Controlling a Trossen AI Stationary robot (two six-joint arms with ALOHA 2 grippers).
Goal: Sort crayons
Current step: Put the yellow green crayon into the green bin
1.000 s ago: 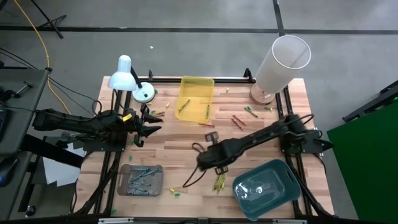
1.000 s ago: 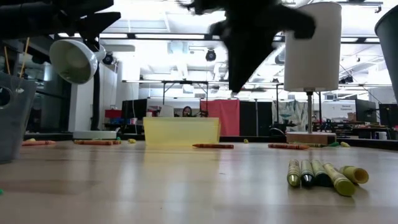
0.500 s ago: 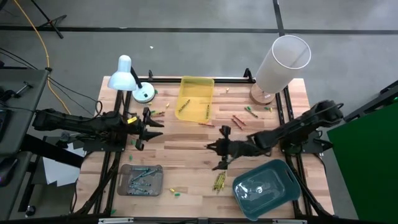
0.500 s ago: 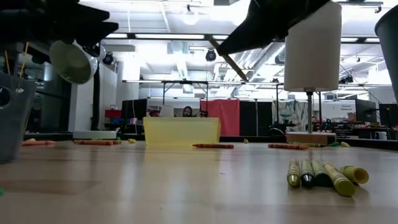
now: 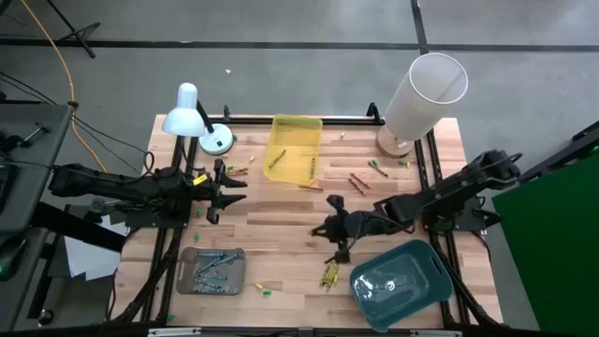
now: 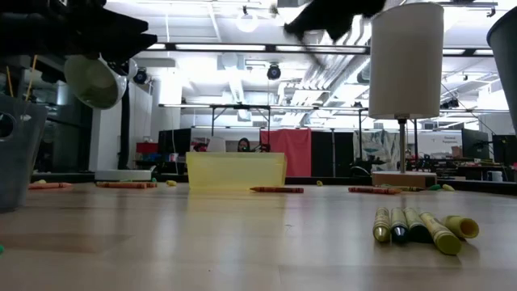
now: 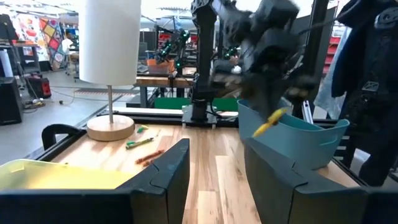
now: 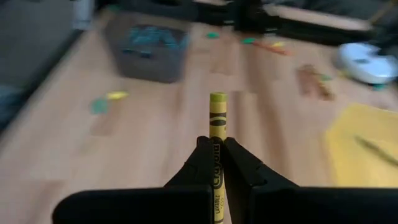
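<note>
My right gripper [image 5: 319, 228] hangs above the table's middle, shut on a yellow crayon [image 8: 217, 118]; the left wrist view shows that crayon [image 7: 270, 122] from afar. Several yellow-olive crayons [image 5: 329, 273] lie side by side on the table, also seen in the low view [image 6: 416, 225]. Red-orange crayons [image 5: 357, 181] lie farther back. A few crayons rest in the yellow tray [image 5: 296, 126], and several in the grey tray [image 5: 190, 269]. My left gripper [image 7: 214, 171] stays open at the table's left side [image 5: 227, 187], holding nothing. My right gripper pinches the yellow crayon between its two fingers [image 8: 201, 160]. The crayon lies along the fingers, its paper-wrapped shaft [image 8: 216, 163] between them and its far end [image 8: 217, 99] sticking out past the fingertips. It is lifted clear of the table, slanting down toward the table's left.
A teal tray [image 5: 423, 288] stands at the near right. A white desk lamp [image 5: 190, 114] stands at the far left and a tall white cylinder lamp [image 5: 423, 90] at the far right. Small green and yellow bits [image 5: 263, 287] lie near the front edge.
My right gripper has risen from the table beside the yellow-olive crayons, carrying the yellow crayon clear. It has tipped from pointing down to slanting toward the table's left, while the arm has drawn back toward the right edge.
</note>
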